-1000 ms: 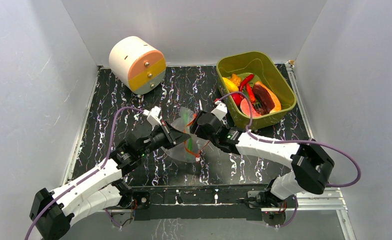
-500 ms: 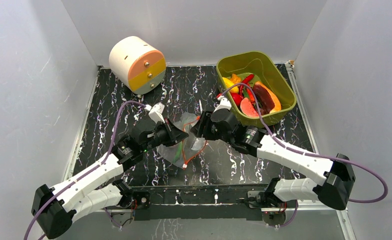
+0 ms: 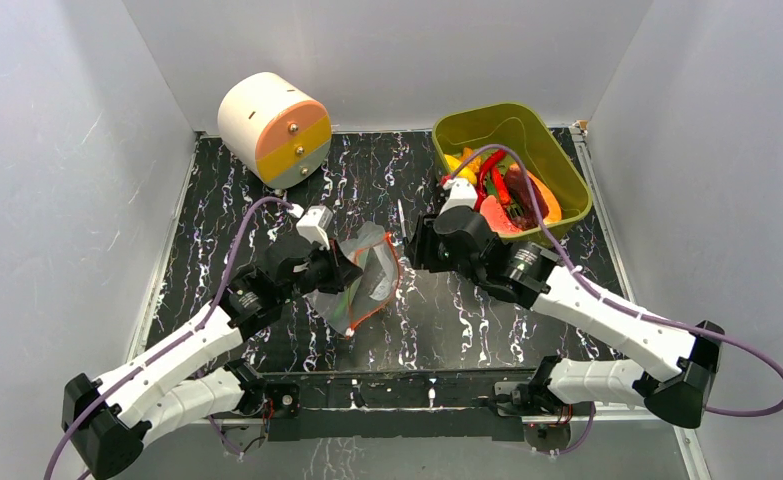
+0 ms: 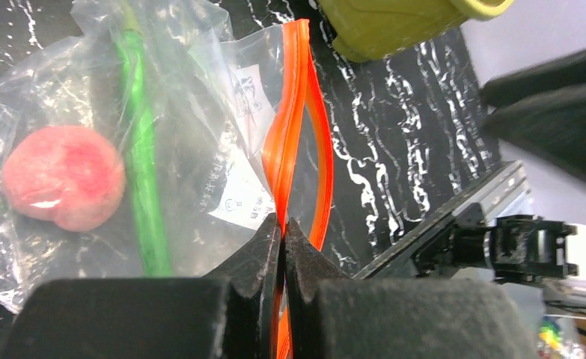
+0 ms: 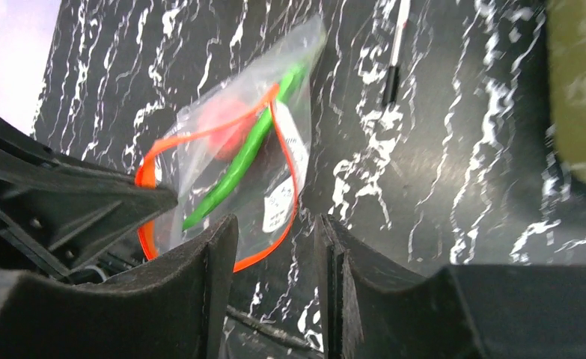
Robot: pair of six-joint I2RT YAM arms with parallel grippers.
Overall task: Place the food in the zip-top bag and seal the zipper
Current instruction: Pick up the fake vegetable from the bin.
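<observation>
Over the black marbled tabletop [image 3: 217, 200] I'm pinching the orange-red zipper strip [image 4: 293, 112] of the crinkly clear zip-top bag [image 4: 200, 90] in my left gripper [image 4: 282, 232], likely steadying its mouth. A pink toy peach [image 4: 61, 176] and a long green pepper [image 4: 144, 187] are sitting inside. My right gripper [image 5: 275, 224] is hovering spread and empty.

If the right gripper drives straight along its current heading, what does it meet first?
Probably the zip-top bag: its open zipper loop lies straight ahead between the open fingers of the right gripper. Depth is unclear.
</observation>
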